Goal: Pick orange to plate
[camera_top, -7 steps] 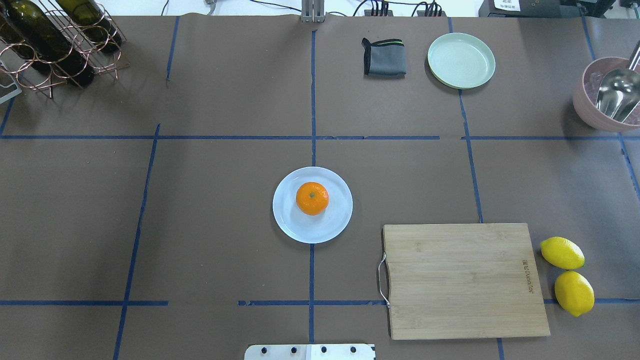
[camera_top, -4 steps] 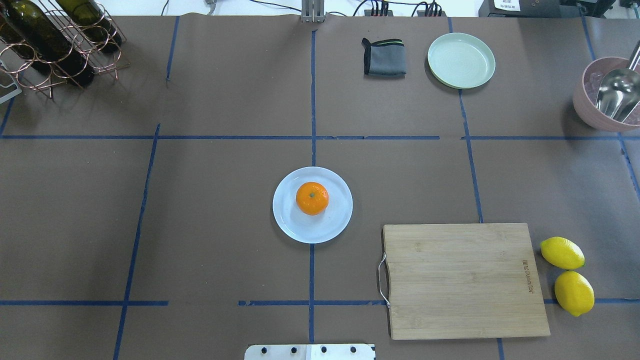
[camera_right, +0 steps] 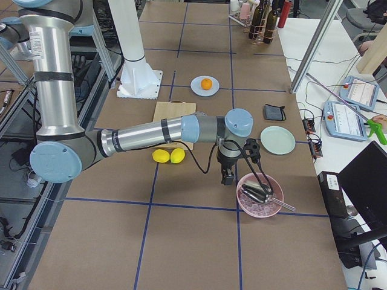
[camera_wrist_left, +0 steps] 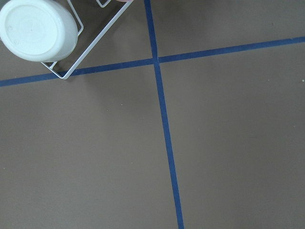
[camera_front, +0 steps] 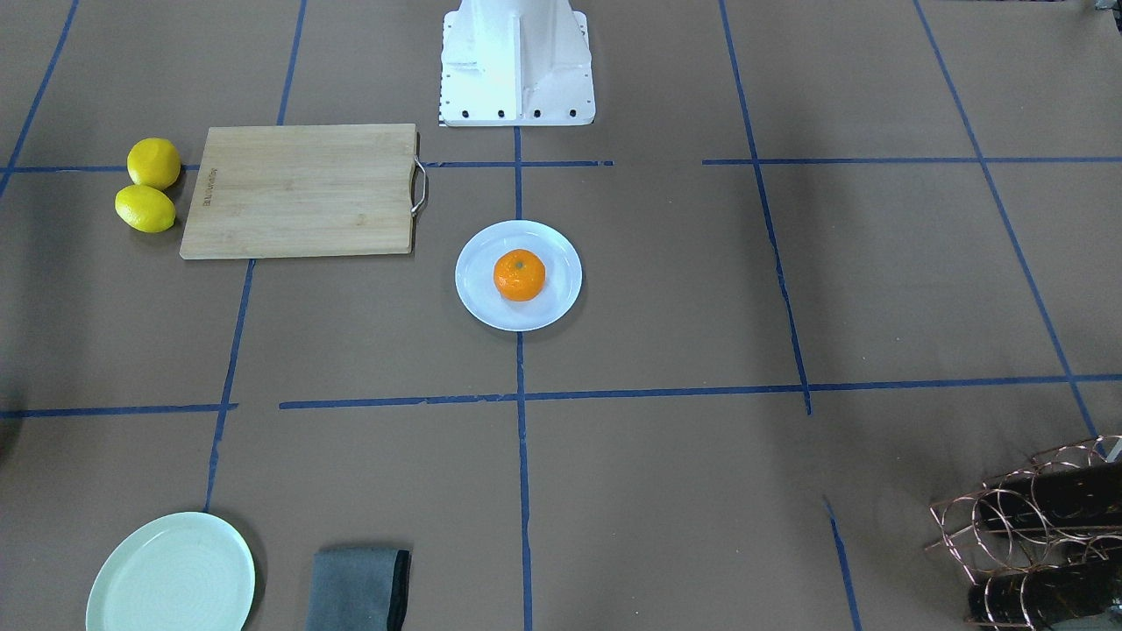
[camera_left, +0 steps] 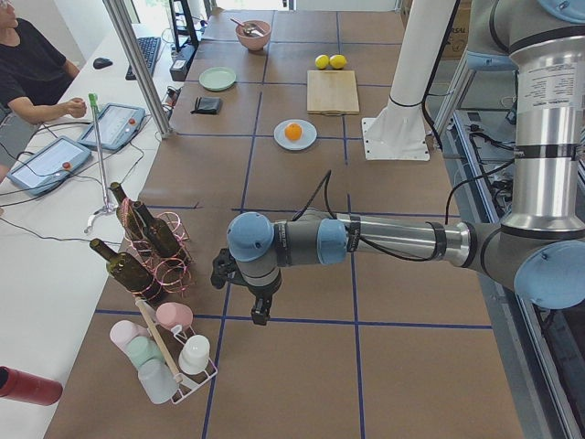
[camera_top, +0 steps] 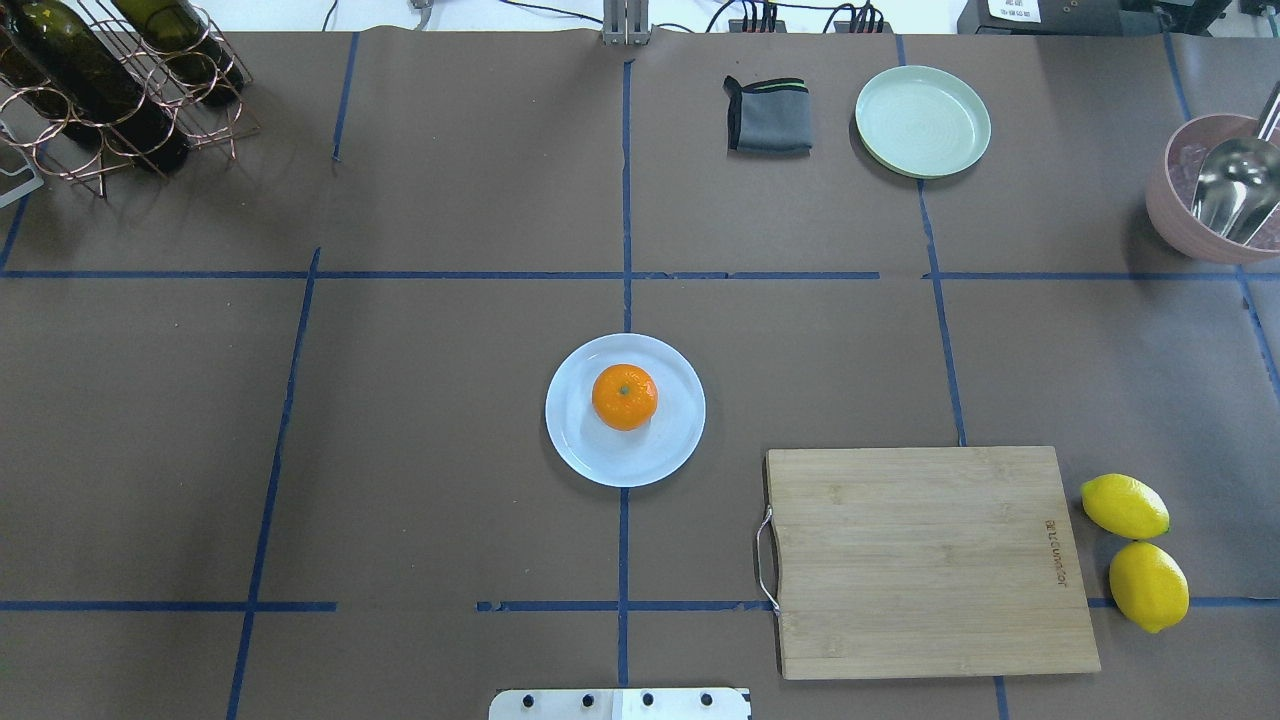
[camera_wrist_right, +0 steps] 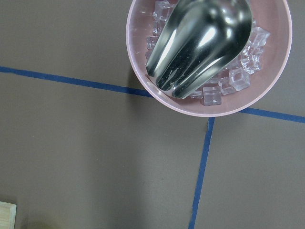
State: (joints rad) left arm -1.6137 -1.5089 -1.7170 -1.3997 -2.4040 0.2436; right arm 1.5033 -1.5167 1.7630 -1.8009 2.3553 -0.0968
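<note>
The orange (camera_top: pixel 624 396) sits a little behind the middle of the white plate (camera_top: pixel 600 458) at the table's centre, stem dimple up; the front-facing view shows the same orange (camera_front: pixel 519 274) on the plate (camera_front: pixel 478 298). No gripper is near them. My left gripper (camera_left: pixel 259 311) hangs far off over bare table beside the bottle rack, and my right gripper (camera_right: pixel 228 177) hangs next to the pink bowl. Both show only in the side views, so I cannot tell whether they are open or shut.
A wooden cutting board (camera_top: pixel 930 560) lies right of the plate, with two lemons (camera_top: pixel 1135 550) beyond it. At the back stand a mint-green plate (camera_top: pixel 922 120), a grey cloth (camera_top: pixel 768 115), a pink bowl (camera_wrist_right: pixel 143 71) with ice and a metal scoop, and a wine rack (camera_top: pixel 110 90). A white cup (camera_wrist_left: pixel 35 29) sits in a wire rack.
</note>
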